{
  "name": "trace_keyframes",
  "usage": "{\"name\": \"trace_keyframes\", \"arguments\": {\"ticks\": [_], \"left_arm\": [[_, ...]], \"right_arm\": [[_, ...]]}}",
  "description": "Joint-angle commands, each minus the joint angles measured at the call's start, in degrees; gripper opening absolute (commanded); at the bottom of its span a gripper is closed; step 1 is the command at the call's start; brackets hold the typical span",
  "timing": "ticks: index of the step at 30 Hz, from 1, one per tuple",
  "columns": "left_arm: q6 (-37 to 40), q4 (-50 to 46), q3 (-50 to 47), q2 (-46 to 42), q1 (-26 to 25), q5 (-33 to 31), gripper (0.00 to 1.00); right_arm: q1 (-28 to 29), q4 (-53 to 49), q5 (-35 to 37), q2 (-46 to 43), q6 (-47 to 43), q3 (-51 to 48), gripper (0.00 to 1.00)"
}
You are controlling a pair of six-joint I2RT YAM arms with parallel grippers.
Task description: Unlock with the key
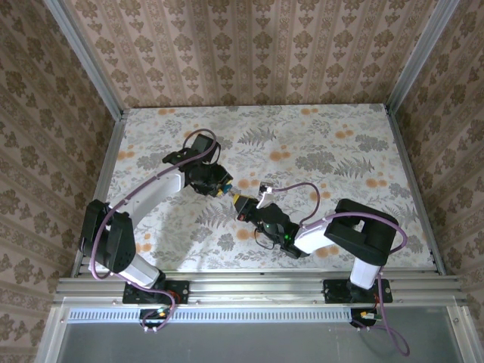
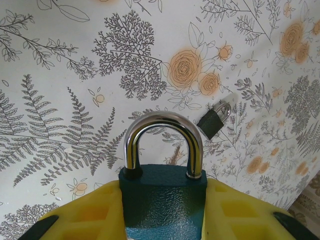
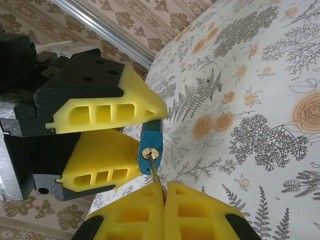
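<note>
Where the arms meet mid-table from above, left gripper (image 1: 218, 187) faces right gripper (image 1: 243, 206). Left wrist: yellow fingers (image 2: 90, 215) clamped on the padlock (image 2: 164, 195). Right wrist: fingers (image 3: 135, 215) pinched on the key (image 3: 155, 171), tip at the keyhole (image 3: 148, 153); I'd keep it square, then twist.

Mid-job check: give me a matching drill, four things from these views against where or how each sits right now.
Things
1. blue padlock
2. key
3. small padlock
4. shackle

States
A. lying loose on the table
B. tip in the keyhole, pinched by the right fingers
C. closed, both legs seated in the lock
D. clamped between the left fingers

Pairs: 1-D, 2-B, 3-A, 4-C
</note>
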Motion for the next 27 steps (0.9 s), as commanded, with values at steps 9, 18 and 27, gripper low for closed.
{"name": "trace_keyframes", "arguments": {"ticks": [9,18,27], "left_arm": [[-1.3,1.8,-0.5,0.2,-0.6,1.5,0.24],[-1.2,2.2,-0.6,0.7,-0.8,1.5,0.24],[-1.3,2.5,-0.3,0.9,-1.5,1.8,0.24]], "right_arm": [[-0.5,1.4,2.7,1.3,1.3,1.6,0.00],[-0.7,3.7,1.1,1.2,1.0,1.1,0.00],[-1.1,2.5,1.8,0.9,1.1,1.6,0.00]]}}
